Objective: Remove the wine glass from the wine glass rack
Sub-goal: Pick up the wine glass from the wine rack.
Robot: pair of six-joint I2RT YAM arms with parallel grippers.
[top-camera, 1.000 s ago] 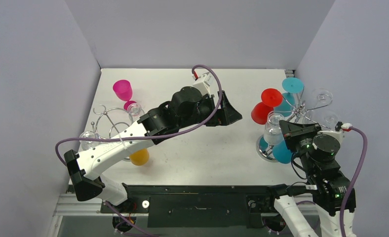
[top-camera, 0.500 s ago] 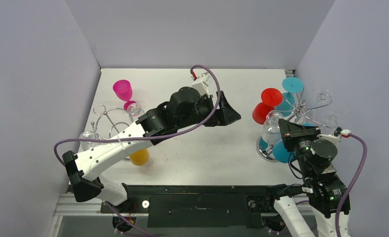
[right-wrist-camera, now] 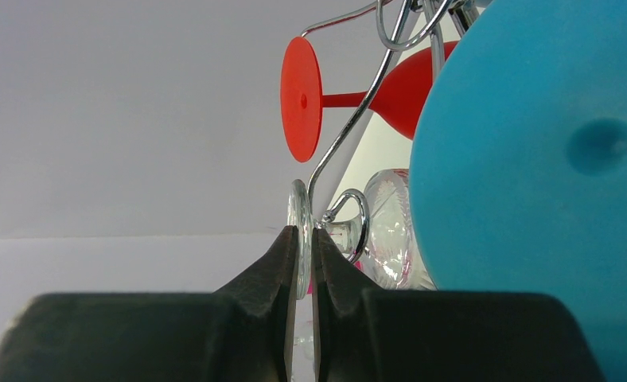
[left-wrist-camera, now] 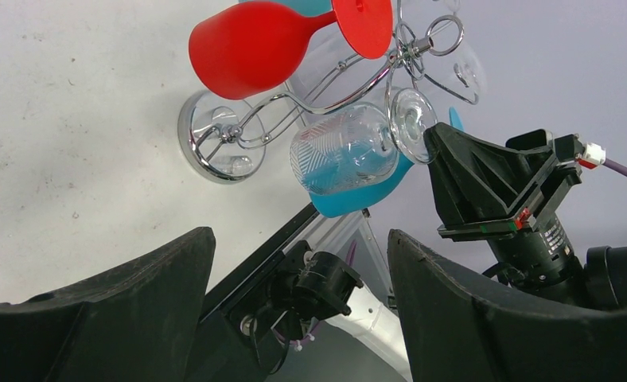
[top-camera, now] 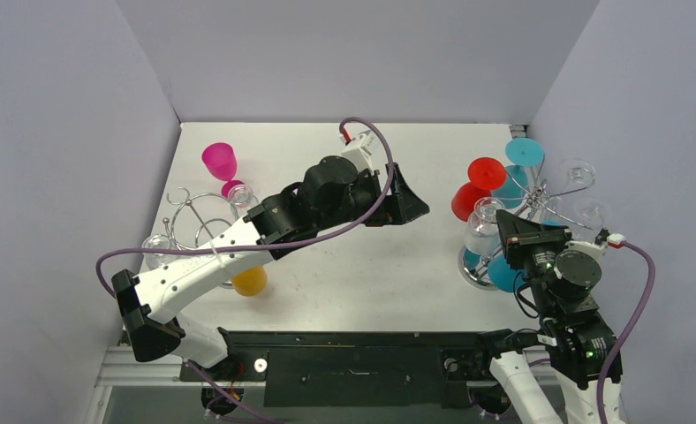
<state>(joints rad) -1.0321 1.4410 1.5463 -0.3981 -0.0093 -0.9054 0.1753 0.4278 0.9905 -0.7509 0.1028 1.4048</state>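
Note:
A chrome wine glass rack (top-camera: 539,199) stands at the right with red, blue and clear glasses hung on it. A clear wine glass (top-camera: 484,228) hangs at its near left side; it also shows in the left wrist view (left-wrist-camera: 346,151). My right gripper (top-camera: 509,231) is shut on the flat foot of this glass (right-wrist-camera: 297,208), which is still at the rack's wire hook (right-wrist-camera: 350,223). My left gripper (top-camera: 411,201) is open and empty above the table's middle, facing the rack.
A red glass (top-camera: 468,201) and a blue glass (top-camera: 506,274) hang beside the held one; the blue glass (right-wrist-camera: 533,183) is close to my right fingers. A second rack (top-camera: 199,221) with pink (top-camera: 221,161), orange (top-camera: 250,281) and clear glasses stands at the left.
My right arm has barely shifted, with the clear glass's foot between its fingers. The left arm has barely moved.

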